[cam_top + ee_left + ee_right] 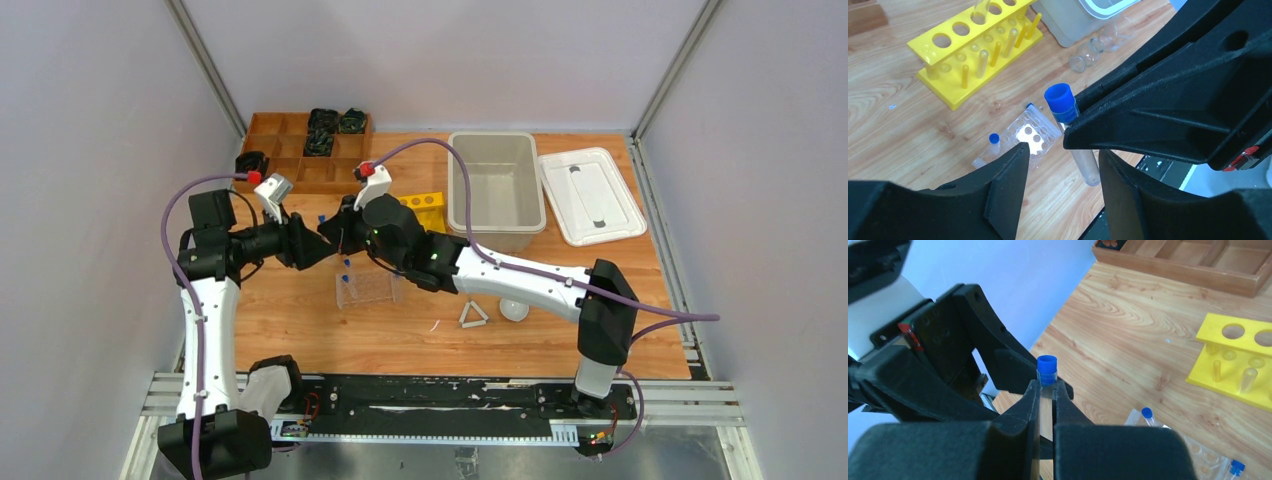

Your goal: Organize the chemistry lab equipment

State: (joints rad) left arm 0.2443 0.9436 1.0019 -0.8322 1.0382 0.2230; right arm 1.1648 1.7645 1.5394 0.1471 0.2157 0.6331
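Jaws of the left gripper (1064, 152) stand apart on either side of the lower end of a blue-capped tube (1083, 155). A gap shows on one side, and whether the other finger touches it cannot be told. The right gripper (1047, 386) pinches that tube just below its cap, holding it in the air above the clear rack (365, 288), where other capped tubes (993, 140) stand. A yellow rack (425, 208) sits behind. Further right, the triangle (474, 315) and dish (514, 309) lie just beside each other.

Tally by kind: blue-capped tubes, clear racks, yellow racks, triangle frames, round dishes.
Blue-capped tubes: 3
Clear racks: 1
Yellow racks: 1
Triangle frames: 1
Round dishes: 1
Total: 7
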